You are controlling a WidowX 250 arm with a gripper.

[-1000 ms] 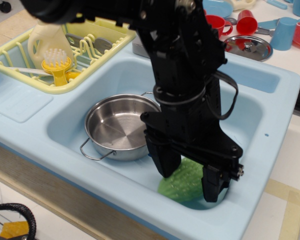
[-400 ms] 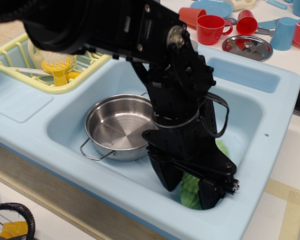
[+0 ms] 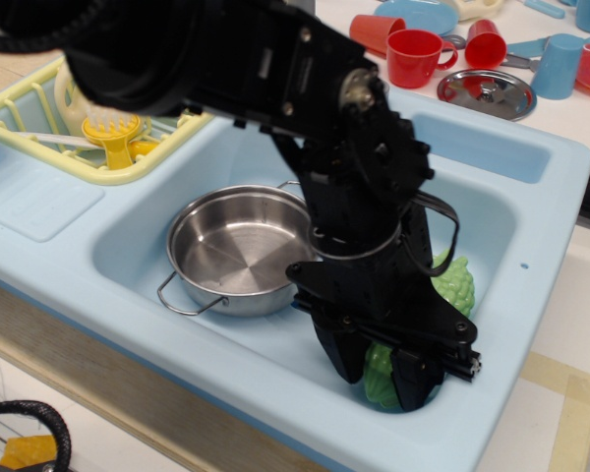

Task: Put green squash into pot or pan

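Observation.image shows the pincer, earlier apart, now clamped on the green squash, tilted up right of the pot.

Light green squash, shiny silver pot, pale blue sink, black fingers.

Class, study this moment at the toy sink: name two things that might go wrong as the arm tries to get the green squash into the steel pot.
1. The gripper pinches only the near end of the green squash, whose far end leans on the sink wall; it may swing or slip out on lifting.
2. The pot is shallow and sits close beside the arm; the long squash could catch its rim or lie across it.
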